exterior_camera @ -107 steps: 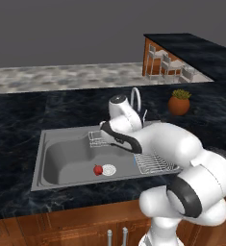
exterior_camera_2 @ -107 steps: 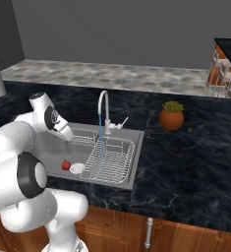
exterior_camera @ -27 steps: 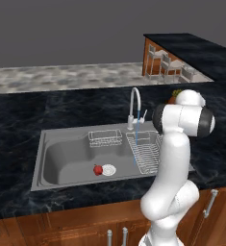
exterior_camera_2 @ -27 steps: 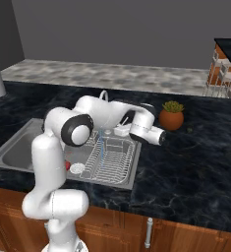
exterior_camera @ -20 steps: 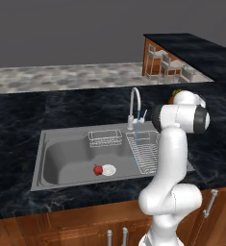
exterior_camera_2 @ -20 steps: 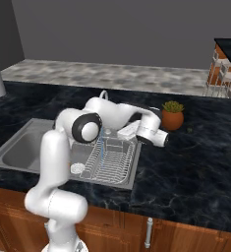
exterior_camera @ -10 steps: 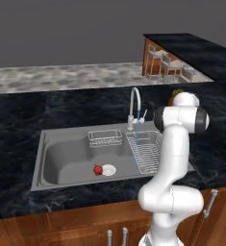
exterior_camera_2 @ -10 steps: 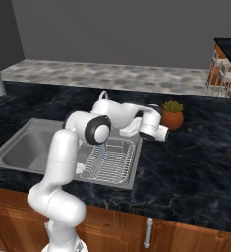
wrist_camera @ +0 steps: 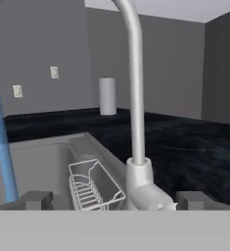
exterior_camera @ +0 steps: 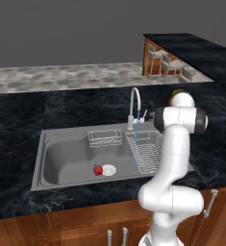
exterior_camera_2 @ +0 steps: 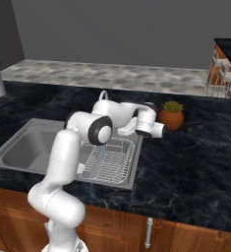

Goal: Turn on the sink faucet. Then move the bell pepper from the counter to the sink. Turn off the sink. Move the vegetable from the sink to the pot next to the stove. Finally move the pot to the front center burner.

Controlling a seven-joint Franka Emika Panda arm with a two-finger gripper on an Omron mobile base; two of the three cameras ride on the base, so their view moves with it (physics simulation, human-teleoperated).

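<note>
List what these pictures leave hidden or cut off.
- Faucet base: right base view, behind the arm.
- Bell pepper: right base view, arm blocks that part of the sink.
- Potted plant: left base view, mostly behind the arm.
- Water stream: hand view, bottom cut off.

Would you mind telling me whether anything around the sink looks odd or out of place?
The curved silver faucet runs a blue stream onto the wire dish rack, not the grey basin where the small red vegetable lies.

Hand view: the faucet spout is running off the top edge. Right base view: the arm is hiding the faucet base and part of the dish rack. Left base view: the potted plant is peeking from behind the arm.
</note>
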